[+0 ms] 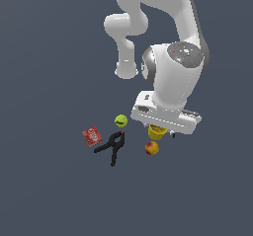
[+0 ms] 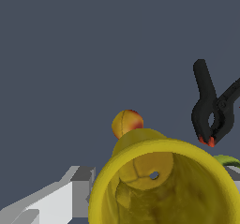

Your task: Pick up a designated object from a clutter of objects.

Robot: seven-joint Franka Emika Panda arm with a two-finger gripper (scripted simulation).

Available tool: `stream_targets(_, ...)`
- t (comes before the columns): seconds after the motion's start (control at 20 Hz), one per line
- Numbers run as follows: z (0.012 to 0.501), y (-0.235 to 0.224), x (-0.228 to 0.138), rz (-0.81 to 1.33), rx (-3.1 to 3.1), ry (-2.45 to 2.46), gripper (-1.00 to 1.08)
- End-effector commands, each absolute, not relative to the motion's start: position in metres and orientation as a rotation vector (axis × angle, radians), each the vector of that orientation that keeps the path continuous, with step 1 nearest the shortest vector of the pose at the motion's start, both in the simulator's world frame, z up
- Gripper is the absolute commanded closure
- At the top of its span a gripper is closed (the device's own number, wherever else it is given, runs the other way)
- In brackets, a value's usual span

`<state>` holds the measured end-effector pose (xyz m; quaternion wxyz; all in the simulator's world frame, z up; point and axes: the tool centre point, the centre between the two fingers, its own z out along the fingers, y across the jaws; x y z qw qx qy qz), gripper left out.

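We see the gripper (image 1: 159,130) low over the clutter w/ the yellow cup (image 1: 156,131) right under the hand, partly hidden by it in the exterior view; in the wrist view the cup (image 2: 161,183) fills the near field, mouth toward the cam, one pale finger (image 2: 51,202) just beside its wall; contact or finger spacing we can't tell. Fruit (image 1: 152,148) sits near the cup; clamp (image 1: 113,146), ball (image 1: 121,120), red box (image 1: 92,136) lie toward the exterior view's left.

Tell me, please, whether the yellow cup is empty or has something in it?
Empty: the wrist view looks into the yellow cup, showing only bare yellow inside walls and its base.
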<state>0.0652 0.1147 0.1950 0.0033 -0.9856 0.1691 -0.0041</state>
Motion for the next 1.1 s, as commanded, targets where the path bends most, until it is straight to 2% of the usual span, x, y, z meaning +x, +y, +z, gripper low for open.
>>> stream_targets(0.0, 0.216, 0.105, 0.054, -0.014, -3.089, 0.530, 1.08)
stream_targets(1.05, 0.401, 0.021, -0.044, -0.003, -3.094, 0.532, 1.08)
